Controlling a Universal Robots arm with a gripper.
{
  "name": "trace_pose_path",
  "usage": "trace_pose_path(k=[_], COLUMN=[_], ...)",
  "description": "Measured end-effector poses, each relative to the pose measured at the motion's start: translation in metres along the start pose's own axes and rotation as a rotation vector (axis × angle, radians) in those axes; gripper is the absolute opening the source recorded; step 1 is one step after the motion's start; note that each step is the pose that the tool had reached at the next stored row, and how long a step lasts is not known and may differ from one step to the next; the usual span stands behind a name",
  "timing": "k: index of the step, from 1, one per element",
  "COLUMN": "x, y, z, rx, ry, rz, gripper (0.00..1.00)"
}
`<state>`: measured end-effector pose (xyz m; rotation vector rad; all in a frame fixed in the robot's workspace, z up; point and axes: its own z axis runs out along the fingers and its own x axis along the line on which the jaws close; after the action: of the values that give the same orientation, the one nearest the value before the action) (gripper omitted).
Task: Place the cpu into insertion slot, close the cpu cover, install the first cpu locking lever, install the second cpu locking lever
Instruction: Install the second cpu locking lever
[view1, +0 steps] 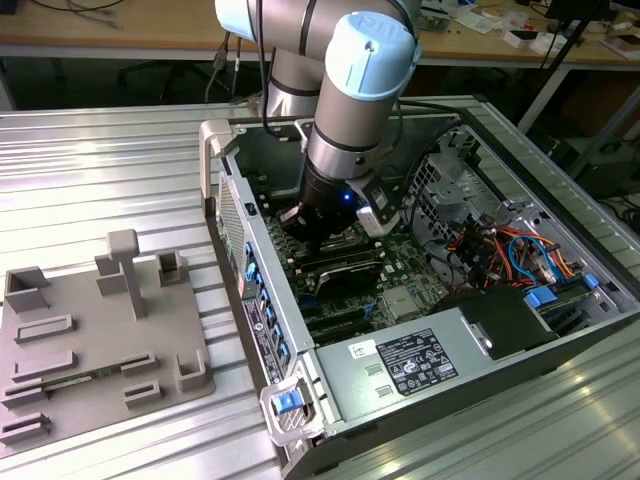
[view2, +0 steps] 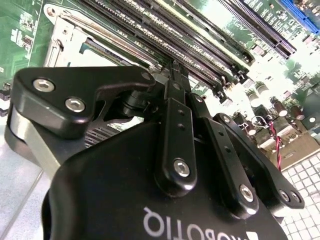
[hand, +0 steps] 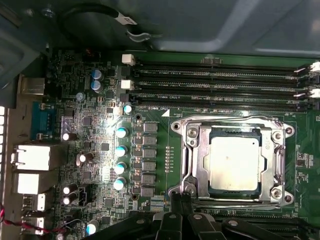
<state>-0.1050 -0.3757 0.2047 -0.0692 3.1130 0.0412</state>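
Starting at the exterior view's left, a grey fixture plate (view1: 100, 340) lies on the ribbed metal table (view1: 100, 170), well apart from the work. In the middle of that frame stands the open computer case (view1: 250, 330), and the arm (view1: 350, 100) reaches down into it, with the gripper (view1: 318, 238) low over the green circuit board (view1: 400, 300).

The first wrist view gives the detail that the exterior view lacks. The cpu (hand: 234, 162) lies flat in the insertion slot (hand: 235, 131), beside the long memory slots (hand: 220, 85). The cpu cover (hand: 200, 160) lies down around it, with the chip's silver top showing through the cut-out. The gripper's fingertips (hand: 179, 202) are drawn together, nothing can be seen between them, and they stand just beside the hooked end of a locking lever (hand: 186, 187) at a corner of the cover. Whether they touch the lever cannot be told.

Judging from this, placing the chip and closing the cover are done, the first lever is down, and the second lever step is in hand. That step calls for a steady push on the thin wire lever, so that it goes under its catch without the closed tips slipping off onto the board.

The second wrist view looks along the gripper's own black linkage and confirms the fingers (view2: 175, 75) pressed together. The body hides the chip there.
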Motion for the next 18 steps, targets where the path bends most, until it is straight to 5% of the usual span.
trace_pose_path(k=[9, 18], x=[-0.0001, 0.0009], y=[0.0025, 0.0041], z=[-0.0008, 0.007], rx=[-0.0007, -0.0063], ry=[-0.0002, 0.0003], rz=[0.0, -0.004], gripper=[0.11, 0.11])
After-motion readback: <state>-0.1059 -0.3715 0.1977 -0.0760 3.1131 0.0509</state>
